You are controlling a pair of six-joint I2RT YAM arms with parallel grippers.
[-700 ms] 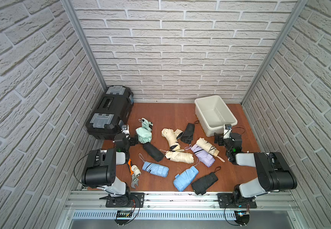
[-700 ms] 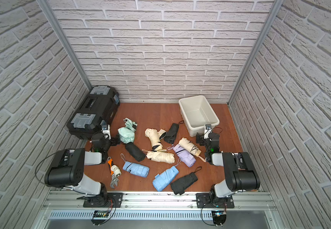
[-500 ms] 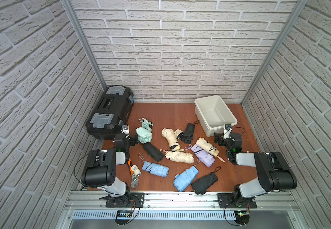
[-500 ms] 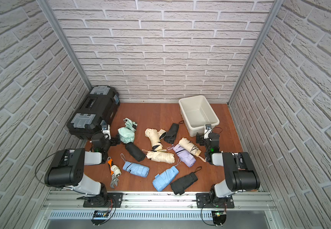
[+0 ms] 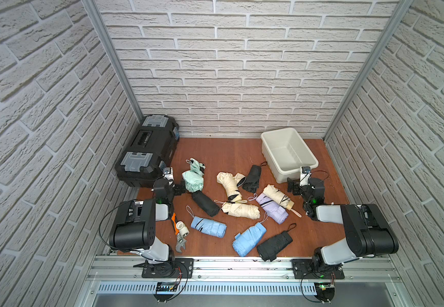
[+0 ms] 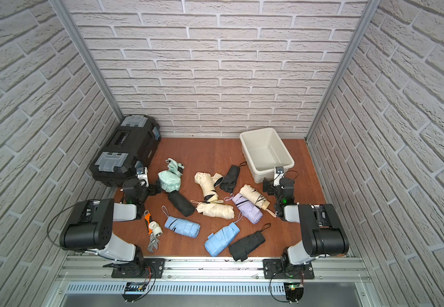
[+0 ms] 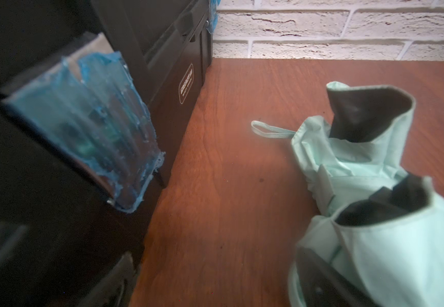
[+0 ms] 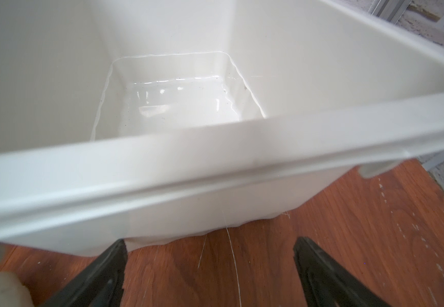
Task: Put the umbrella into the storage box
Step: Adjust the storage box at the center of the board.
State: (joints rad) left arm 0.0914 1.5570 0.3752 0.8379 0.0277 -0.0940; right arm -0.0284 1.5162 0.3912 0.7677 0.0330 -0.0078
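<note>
Both gaping, empty, left gripper [image 5: 180, 187], right gripper [image 8: 211, 241] by storage box [image 8: 215, 156]

Folded umbrellas [image 5: 242, 210] across brown table [image 5: 223, 148], off-white storage box [image 5: 288, 154] behind

Overall light: bright, even and soft in both top views, falling from above.
Shadows: short and faint, tucked beside the toolbox [image 5: 149, 148] and under the umbrellas [image 5: 208, 226] on the table [image 5: 223, 151].
Glare: white glints on the glossy floor of the storage box [image 8: 178, 90] in the right wrist view.
Dim areas: the toolbox side in the left wrist view is almost black.
Blur: the storage box's near rim is smeared; the toolbox latch and the closest folds of the mint umbrella [image 7: 391, 239] are soft.
Distortion: brick walls [image 5: 229, 66] splay outward toward the edges of both top views.
</note>
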